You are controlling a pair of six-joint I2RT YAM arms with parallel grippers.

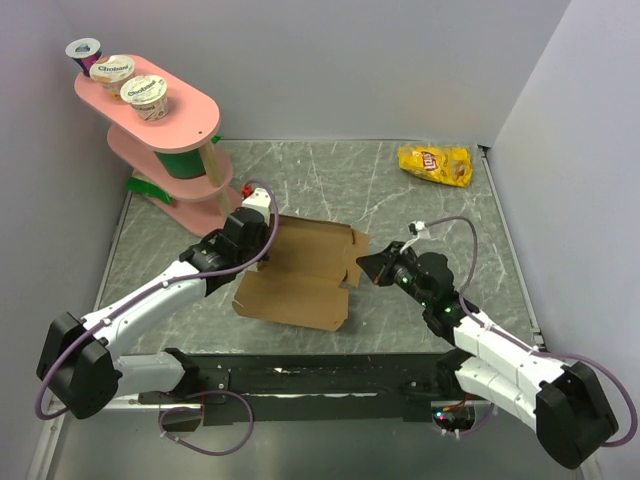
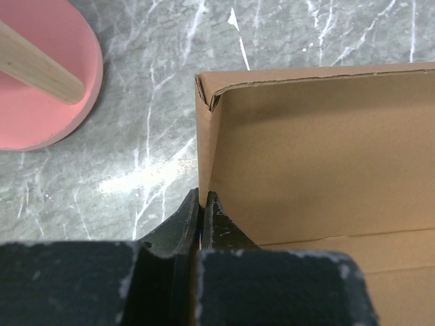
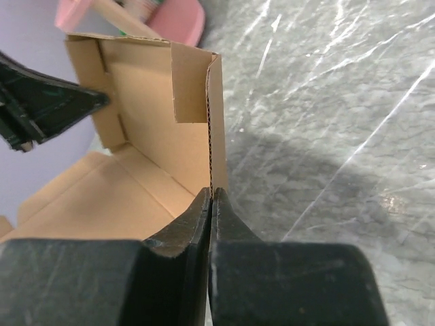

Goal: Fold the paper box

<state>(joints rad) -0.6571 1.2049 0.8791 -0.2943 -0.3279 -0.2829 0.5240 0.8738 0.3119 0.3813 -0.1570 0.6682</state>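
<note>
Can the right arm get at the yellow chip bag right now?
Probably not yet: the right gripper is shut on a wall of the paper box. Once released, nothing blocks the chip bag.

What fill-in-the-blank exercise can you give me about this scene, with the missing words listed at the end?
1. The left gripper and the right gripper are each ____ on a raised wall of the paper box.
2. The chip bag at the far right of the table is ____ in colour.
3. The top tier of the pink shelf holds ____ cups.
Missing words: shut; yellow; three.
</note>
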